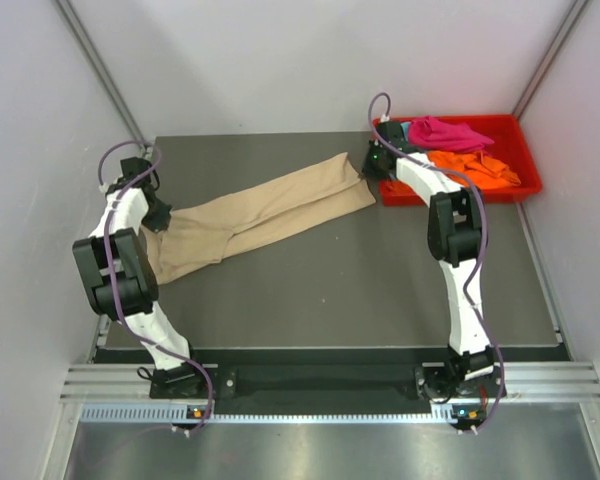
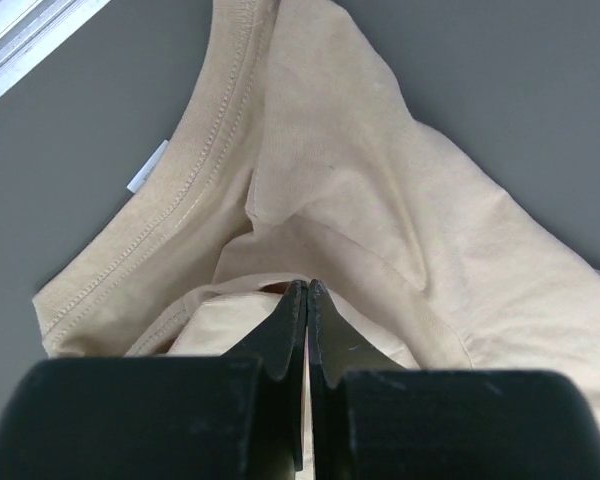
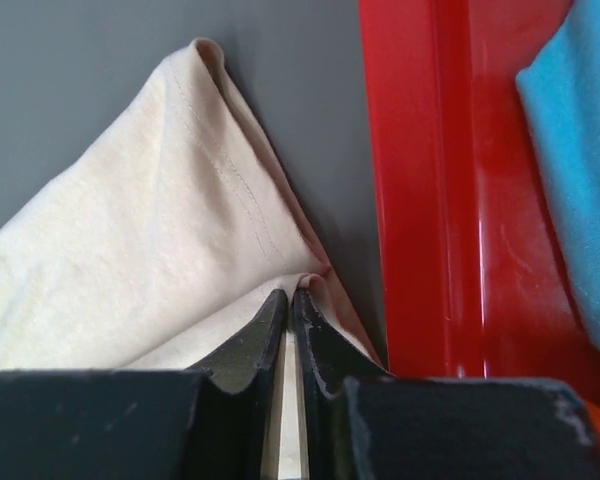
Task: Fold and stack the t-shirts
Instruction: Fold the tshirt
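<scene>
The dark grey worktop point(image 1: 380, 290) carries a beige t-shirt point(image 1: 260, 215) pulled into a long narrow band, running slantwise from the near left toward the far right. At the far right corner sits a red tray point(image 1: 505, 135), and the shirt's far end lies just beside its left wall. In the tray a pink t-shirt point(image 1: 448, 132) and an orange t-shirt point(image 1: 475, 168) lie crumpled, with a blue t-shirt point(image 3: 580, 180) at the tray's left side. The left claw point(image 2: 307, 292) is pressed together, pinching a fold of the beige cloth near the collar. The right claw point(image 3: 288, 297) pinches the hem corner at the opposite end, its fingers nearly touching
</scene>
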### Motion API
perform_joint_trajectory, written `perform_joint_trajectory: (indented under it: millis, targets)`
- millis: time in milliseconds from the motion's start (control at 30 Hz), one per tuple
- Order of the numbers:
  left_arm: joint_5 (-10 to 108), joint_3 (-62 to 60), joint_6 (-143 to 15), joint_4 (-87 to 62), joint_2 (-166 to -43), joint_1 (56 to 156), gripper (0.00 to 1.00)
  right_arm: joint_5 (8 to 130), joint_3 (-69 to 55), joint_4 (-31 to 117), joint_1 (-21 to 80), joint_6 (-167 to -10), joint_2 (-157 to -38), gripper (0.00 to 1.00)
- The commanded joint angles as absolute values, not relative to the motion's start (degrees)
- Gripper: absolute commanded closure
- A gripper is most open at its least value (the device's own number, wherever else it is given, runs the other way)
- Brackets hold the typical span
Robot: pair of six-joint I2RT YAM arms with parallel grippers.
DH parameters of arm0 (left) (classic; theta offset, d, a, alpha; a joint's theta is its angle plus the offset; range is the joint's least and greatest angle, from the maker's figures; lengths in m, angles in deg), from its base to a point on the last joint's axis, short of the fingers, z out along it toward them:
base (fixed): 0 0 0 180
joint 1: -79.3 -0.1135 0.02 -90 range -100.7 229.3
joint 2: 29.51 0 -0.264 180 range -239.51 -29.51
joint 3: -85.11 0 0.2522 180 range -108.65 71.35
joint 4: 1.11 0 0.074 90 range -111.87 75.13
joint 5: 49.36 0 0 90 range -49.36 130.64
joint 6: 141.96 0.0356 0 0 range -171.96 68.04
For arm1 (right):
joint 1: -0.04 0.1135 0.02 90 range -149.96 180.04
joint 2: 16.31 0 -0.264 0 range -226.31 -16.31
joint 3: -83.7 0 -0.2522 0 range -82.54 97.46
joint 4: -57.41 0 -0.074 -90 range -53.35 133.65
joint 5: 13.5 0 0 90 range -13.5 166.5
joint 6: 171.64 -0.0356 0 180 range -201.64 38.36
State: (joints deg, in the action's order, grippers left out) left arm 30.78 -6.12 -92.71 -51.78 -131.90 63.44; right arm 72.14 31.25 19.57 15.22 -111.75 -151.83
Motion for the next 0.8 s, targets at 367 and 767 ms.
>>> perform_joint_trajectory:
  millis: [367,767]
  targets:
    - [23.3,-8.1,-86.3,-57.3,-121.0,63.3,0.44,77.6,38.0,9.6,15.5,-101.6,-144.2,0.38]
    - [28.7,17.4,-92.7,-57.0,-105.9,60.2,0.45,65.9,7.8,19.3,18.8,-109.9,-129.5,0.21]
